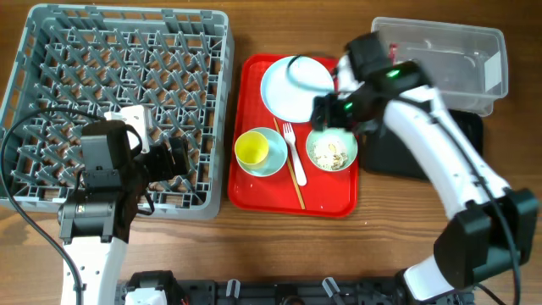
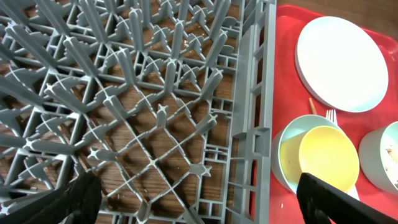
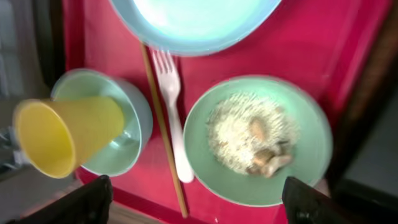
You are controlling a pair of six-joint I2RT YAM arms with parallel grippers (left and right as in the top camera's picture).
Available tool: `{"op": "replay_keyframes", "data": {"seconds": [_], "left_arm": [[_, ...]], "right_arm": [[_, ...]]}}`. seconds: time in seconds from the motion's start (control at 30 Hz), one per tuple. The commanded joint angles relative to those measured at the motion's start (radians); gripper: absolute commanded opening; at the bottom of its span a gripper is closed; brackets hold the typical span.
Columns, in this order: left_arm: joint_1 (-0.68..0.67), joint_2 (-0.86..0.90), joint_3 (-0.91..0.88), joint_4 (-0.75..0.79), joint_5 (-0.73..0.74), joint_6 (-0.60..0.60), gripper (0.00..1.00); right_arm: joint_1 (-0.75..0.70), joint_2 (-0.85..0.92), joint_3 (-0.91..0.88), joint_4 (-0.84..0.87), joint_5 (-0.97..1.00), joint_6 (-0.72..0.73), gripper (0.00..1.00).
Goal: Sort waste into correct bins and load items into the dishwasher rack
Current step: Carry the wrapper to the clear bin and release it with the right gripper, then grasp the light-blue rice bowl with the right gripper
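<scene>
The grey dishwasher rack stands at the left. My left gripper hangs open and empty over its front right corner. On the red serving tray are the pale blue plate, the yellow cup in the pale blue bowl, the white fork, the chopstick and the green bowl holding beige food scraps. My right gripper is open and empty above the bowl and fork. The wrapper partly shows in the clear tub.
The clear tub stands at the back right. The flat black tray lies in front of it, partly under my right arm. The rack's upright pegs fill the left side. Bare wooden table runs along the front edge.
</scene>
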Motion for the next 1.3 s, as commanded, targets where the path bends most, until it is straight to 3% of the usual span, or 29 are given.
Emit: {"op": "replay_keyframes", "data": {"seconds": [0.0, 0.03, 0.13, 0.67, 1.07, 1.27], "left_arm": [[0.007, 0.003, 0.018, 0.000, 0.005, -0.006, 1.00], [0.007, 0.003, 0.018, 0.000, 0.005, -0.005, 1.00], [0.007, 0.003, 0.018, -0.001, 0.005, -0.006, 1.00], [0.007, 0.003, 0.018, -0.008, 0.005, -0.006, 1.00], [0.007, 0.003, 0.018, -0.008, 0.005, -0.006, 1.00], [0.007, 0.003, 0.018, -0.008, 0.005, -0.006, 1.00]], "right_arm": [[0.067, 0.015, -0.089, 0.091, 0.068, 0.057, 0.75], [0.081, 0.021, -0.107, 0.117, 0.077, 0.068, 0.69], [0.111, 0.034, -0.152, 0.172, 0.120, 0.141, 0.66], [0.130, 0.180, -0.179, 0.271, 0.089, 0.170, 0.44], [0.130, 0.192, -0.177, 0.282, 0.089, 0.187, 0.04], [0.130, 0.166, -0.121, 0.222, 0.089, 0.184, 0.04]]}}
